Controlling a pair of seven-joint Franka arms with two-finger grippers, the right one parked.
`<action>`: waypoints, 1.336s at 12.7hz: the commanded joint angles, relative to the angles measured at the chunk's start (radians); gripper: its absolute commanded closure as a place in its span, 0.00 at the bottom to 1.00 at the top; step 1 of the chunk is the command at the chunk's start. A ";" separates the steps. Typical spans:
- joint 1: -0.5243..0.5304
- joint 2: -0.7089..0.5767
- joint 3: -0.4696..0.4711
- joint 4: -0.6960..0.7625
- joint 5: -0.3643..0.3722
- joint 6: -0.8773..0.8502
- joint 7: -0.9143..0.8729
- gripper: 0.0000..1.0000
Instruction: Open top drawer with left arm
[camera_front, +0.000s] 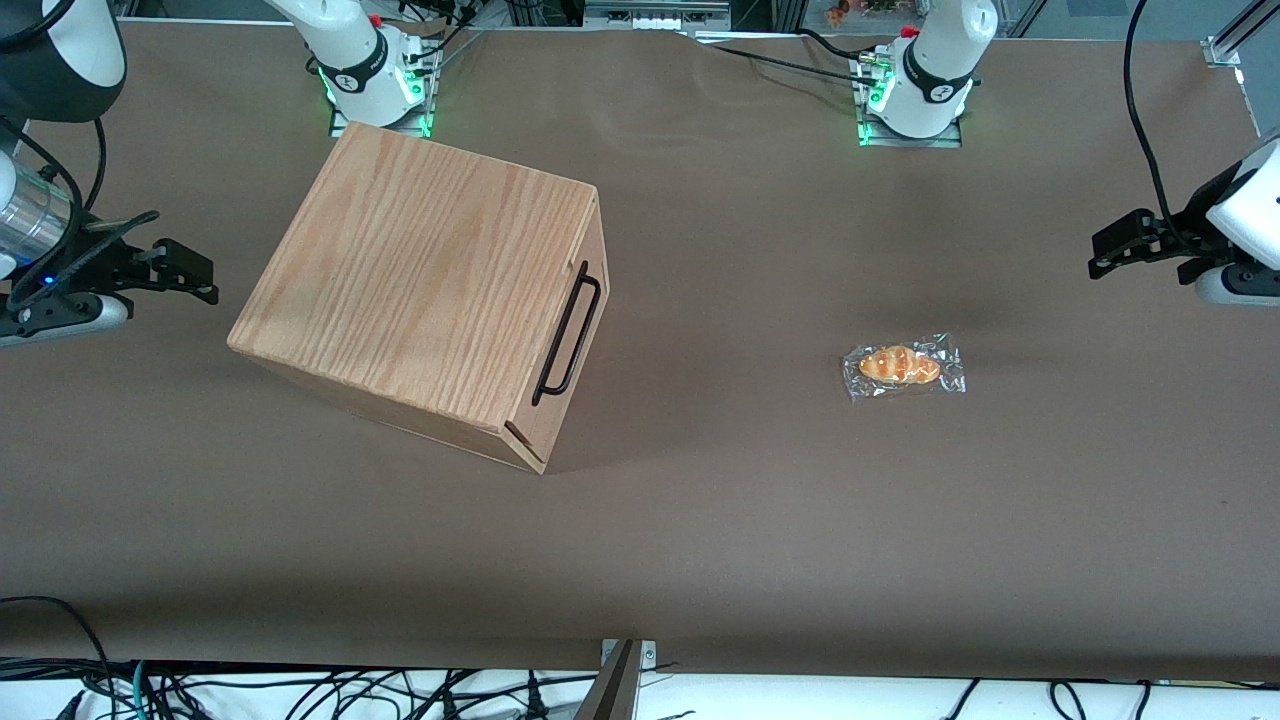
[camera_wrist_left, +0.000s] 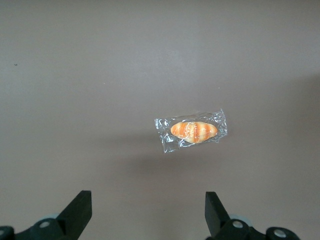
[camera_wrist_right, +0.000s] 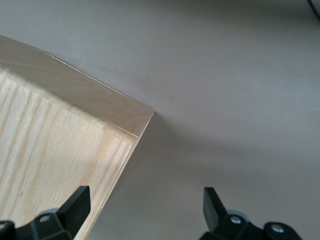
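Observation:
The top drawer (camera_front: 598, 245) is the front of a big oak-grain box (camera_front: 420, 270). It carries a thin black bar handle (camera_front: 568, 338) and looks shut flush. That front faces the working arm's end of the table. My left arm's gripper (camera_front: 1105, 258) hangs at that end, well apart from the handle. In the left wrist view the gripper (camera_wrist_left: 148, 210) is open with only bare table between its fingers (camera_wrist_left: 80, 210). A corner of the box (camera_wrist_right: 60, 125) shows in the right wrist view.
A wrapped bread roll (camera_front: 902, 366) lies on the brown table (camera_front: 720, 520) between the box and my gripper, and it also shows in the left wrist view as the roll (camera_wrist_left: 194, 131). Both arm bases (camera_front: 915, 95) stand at the table edge farthest from the camera.

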 joint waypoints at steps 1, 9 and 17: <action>0.001 -0.007 -0.004 0.000 0.013 -0.002 0.014 0.00; 0.000 -0.007 -0.004 -0.001 0.013 -0.003 0.014 0.00; -0.003 -0.002 -0.006 0.000 0.013 -0.002 0.014 0.00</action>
